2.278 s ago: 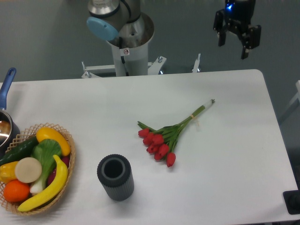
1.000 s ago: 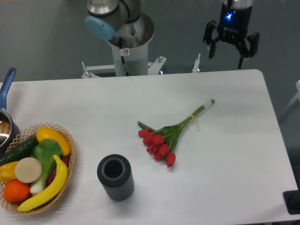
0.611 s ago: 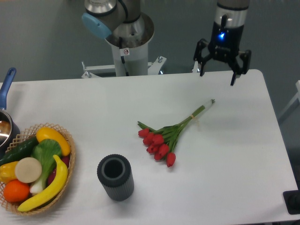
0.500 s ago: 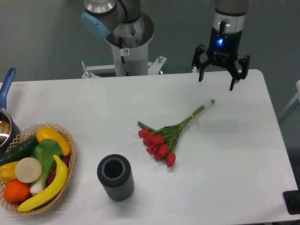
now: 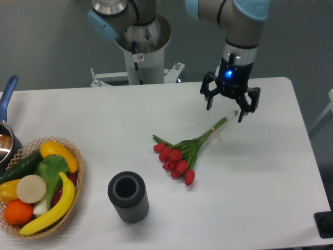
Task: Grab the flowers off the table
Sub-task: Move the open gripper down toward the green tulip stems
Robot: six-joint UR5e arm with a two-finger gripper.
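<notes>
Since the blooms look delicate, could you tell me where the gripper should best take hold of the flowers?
Grip the flowers on the bundled stems near the tie, from above, fingers straddling the stems. There the bunch is narrowest, and the open gripper hovers over that end.

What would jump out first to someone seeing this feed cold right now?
Probably the flowers, a red bunch lying alone mid-table with the stems pointing up and right. Right above the stem ends hangs the gripper, jaws open, a blue light glowing on its body. After that, the basket of bright fruit and vegetables at the table's left edge, and the dark ribbed cup near the front.
</notes>
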